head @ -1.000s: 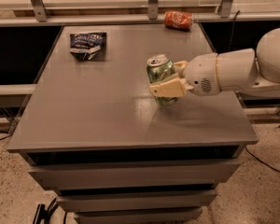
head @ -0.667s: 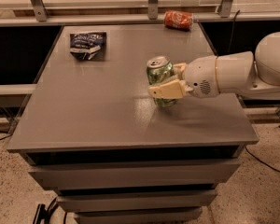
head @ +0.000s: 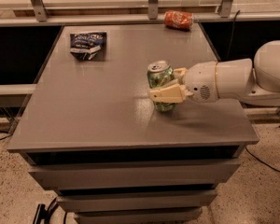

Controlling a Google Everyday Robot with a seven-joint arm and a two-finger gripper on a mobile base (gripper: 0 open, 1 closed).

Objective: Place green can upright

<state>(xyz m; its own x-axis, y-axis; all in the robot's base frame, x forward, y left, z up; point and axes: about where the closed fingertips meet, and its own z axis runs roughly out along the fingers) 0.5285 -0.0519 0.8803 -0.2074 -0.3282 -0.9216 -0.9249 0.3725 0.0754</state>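
The green can (head: 159, 77) stands upright right of the table's middle, silver top up, with its base at or just above the grey tabletop (head: 93, 106). My gripper (head: 170, 84) reaches in from the right on its white arm and is opening around the can. One cream finger (head: 167, 95) crosses the can's front and the other (head: 179, 72) lies behind it. The can's lower middle is hidden by the front finger.
A dark blue snack bag (head: 87, 45) lies at the table's far left. An orange-red can (head: 179, 20) lies on its side at the far right edge. A raised shelf with metal posts (head: 152, 1) runs behind the table. The robot's white body (head: 270, 78) stands to the right.
The gripper and the green can have come down slightly toward the tabletop. The can stays upright between the fingers. Nothing else has moved.
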